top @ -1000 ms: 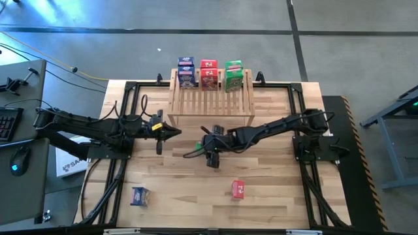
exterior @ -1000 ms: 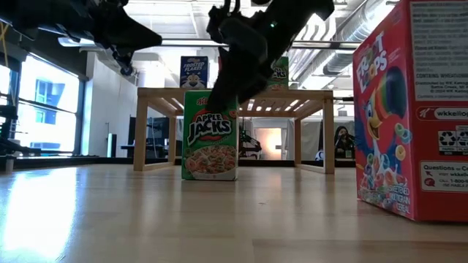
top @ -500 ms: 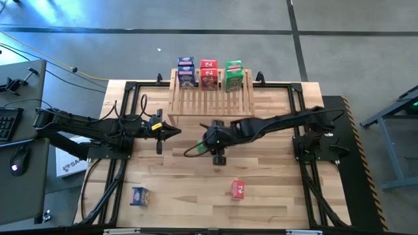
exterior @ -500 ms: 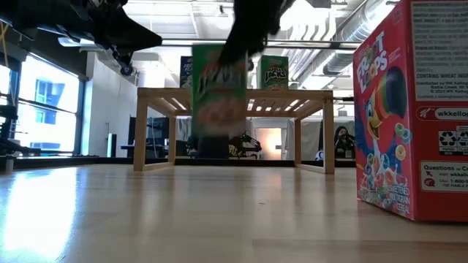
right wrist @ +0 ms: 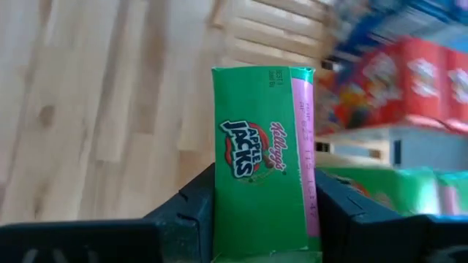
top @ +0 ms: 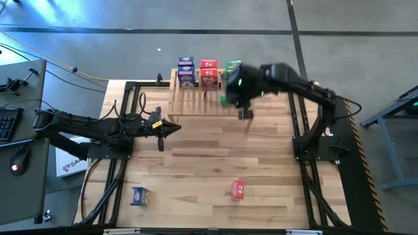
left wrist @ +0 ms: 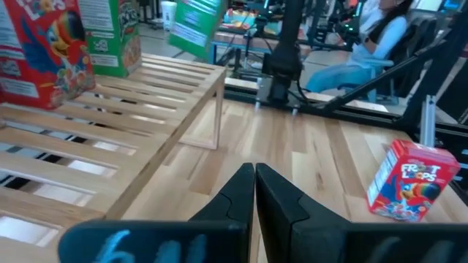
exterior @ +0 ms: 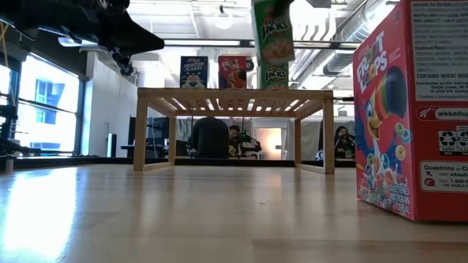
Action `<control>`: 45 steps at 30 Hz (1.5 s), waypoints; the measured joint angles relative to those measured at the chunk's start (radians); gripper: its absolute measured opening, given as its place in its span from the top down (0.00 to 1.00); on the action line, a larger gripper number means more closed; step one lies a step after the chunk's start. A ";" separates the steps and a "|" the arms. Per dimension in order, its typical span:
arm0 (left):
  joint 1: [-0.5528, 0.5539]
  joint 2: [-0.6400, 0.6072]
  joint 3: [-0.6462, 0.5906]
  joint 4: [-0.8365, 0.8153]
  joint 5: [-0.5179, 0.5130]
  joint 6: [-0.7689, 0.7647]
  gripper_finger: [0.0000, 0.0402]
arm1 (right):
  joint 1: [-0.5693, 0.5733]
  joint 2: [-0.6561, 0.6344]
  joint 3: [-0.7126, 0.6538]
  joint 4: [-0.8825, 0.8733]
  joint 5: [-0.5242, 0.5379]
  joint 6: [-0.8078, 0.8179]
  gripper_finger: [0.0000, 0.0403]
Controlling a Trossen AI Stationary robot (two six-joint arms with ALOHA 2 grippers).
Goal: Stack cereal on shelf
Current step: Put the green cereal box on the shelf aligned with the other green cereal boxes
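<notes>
A green cereal box (right wrist: 263, 157) is clamped between the fingers of the right gripper (top: 236, 88), one dark finger (right wrist: 191, 208) pressed against each of its broad faces. In the low view this held box (exterior: 272, 31) is seen raised above the shelf (exterior: 234, 95), slightly tilted, directly over another green box (exterior: 276, 76) that stands on the slatted top. From above, the right gripper is found over the shelf's (top: 196, 101) right rear part, with the arm reaching in from the bench's right side.

Beyond the right fingers, a row of boxes is ranged along the rear of the shelf: a blue stack (top: 187, 72) farthest to the side, a red stack (top: 209, 73) in the middle, and the green boxes just beneath the gripper. In the right wrist view, red boxes (right wrist: 409, 80) and green boxes (right wrist: 395, 186) are seen close past the held box, though they are blurred.

The left gripper (top: 171, 127) is held over the bench (top: 196, 176), beside the shelf's left front leg, and its fingers (left wrist: 281, 201) are seen pressed together on nothing. Ahead of these fingers the shelf's slats (left wrist: 95, 131) are seen, with a red box (left wrist: 44, 51) and a green box (left wrist: 113, 36) standing on them.

Two boxes are left on the bench well apart from both sets of fingers: a blue box (top: 140, 195) near the front left and a red box (top: 238, 189) near the front centre. The latter is seen upright (left wrist: 409, 179) in the left wrist view and looms large at the edge of the low view (exterior: 413, 109).
</notes>
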 joint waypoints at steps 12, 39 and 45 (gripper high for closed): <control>0.000 0.000 0.000 0.009 -0.016 0.009 0.98 | -0.260 -0.078 -0.254 0.174 -0.203 -0.104 0.67; 0.001 0.000 0.000 0.030 -0.019 -0.017 0.98 | -0.301 -0.165 -0.433 0.378 -0.116 -0.094 0.46; 0.001 0.000 0.000 0.030 -0.019 -0.018 0.98 | -0.299 -0.195 -0.433 0.411 -0.112 -0.098 0.46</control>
